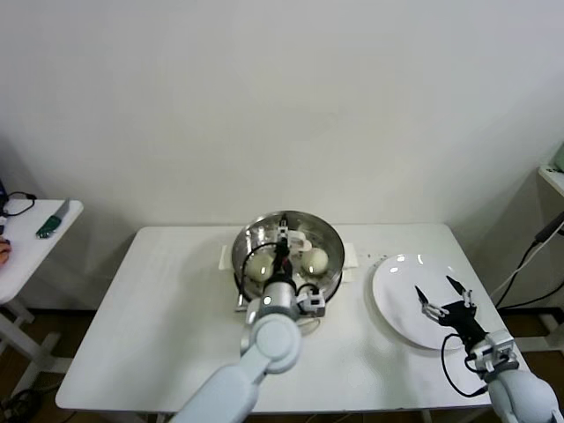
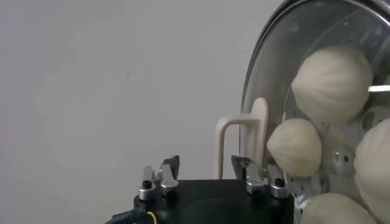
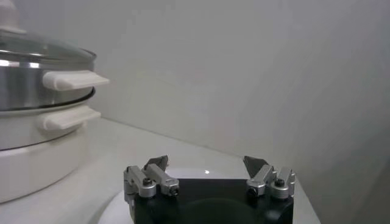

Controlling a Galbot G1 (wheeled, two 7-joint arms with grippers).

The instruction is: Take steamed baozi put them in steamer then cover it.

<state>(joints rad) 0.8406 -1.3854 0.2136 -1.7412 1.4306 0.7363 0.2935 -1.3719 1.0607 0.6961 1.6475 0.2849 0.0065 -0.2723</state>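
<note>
The steel steamer [image 1: 249, 236] stands on its white base at the table's middle, and it shows in the right wrist view [image 3: 24, 91]. The glass cover [image 2: 274, 61] lies on it, rim down [image 3: 42, 52]. Several cream baozi show under the glass [image 2: 332, 82] [image 2: 295, 146], two of them in the head view [image 1: 260, 263] [image 1: 315, 259]. My left gripper [image 1: 284, 241] hangs over the cover, open [image 2: 206, 163]. The cover's white handle [image 2: 241, 137] stands between its fingers, not gripped. My right gripper [image 1: 443, 295] is open and empty [image 3: 207, 163] over the white plate [image 1: 397, 304].
The white table [image 1: 167, 308] holds the steamer and the plate. A small side table [image 1: 31, 242] with a green tool [image 1: 48, 226] stands at the left. Cables [image 1: 529, 264] hang at the far right.
</note>
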